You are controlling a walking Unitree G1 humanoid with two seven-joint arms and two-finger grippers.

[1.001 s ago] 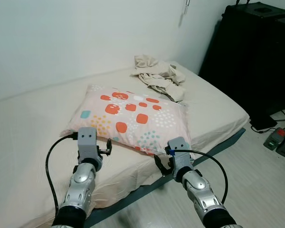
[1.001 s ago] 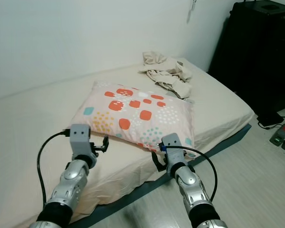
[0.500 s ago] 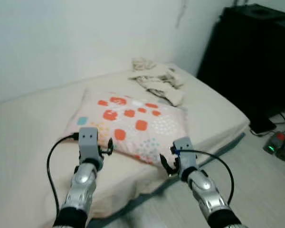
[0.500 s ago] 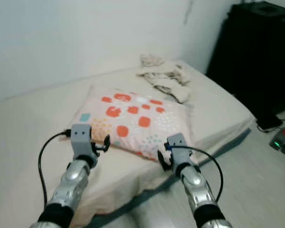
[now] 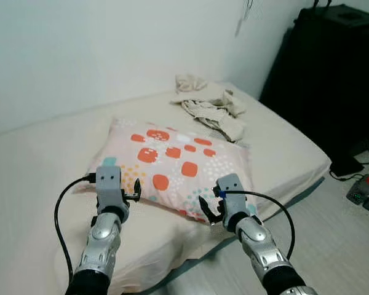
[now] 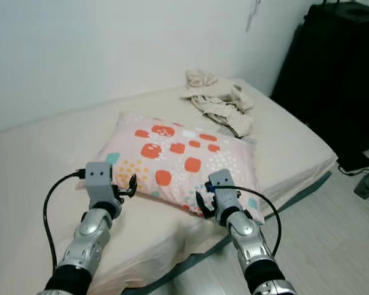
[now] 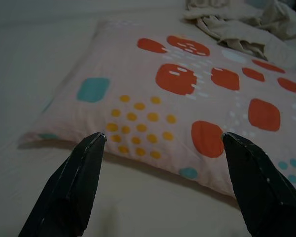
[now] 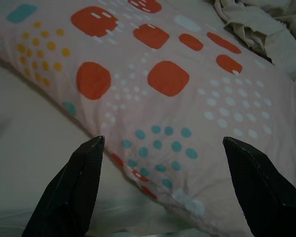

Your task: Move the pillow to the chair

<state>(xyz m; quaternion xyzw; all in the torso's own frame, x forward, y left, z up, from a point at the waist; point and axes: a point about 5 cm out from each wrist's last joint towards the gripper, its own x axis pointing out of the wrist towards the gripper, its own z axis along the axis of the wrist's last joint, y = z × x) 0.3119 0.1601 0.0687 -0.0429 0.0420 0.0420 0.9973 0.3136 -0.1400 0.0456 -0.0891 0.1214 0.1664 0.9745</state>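
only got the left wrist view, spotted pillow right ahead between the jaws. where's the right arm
Observer: The right gripper is at the near right edge of the pink pillow with orange, yellow and teal spots, jaws open.
Operator: left one touching it
Observer: No, the left gripper sits just short of the pillow's near left edge, jaws open.
Operator: anything else on the bed
Observer: A crumpled beige cloth lies beyond the pillow, near the white wall.
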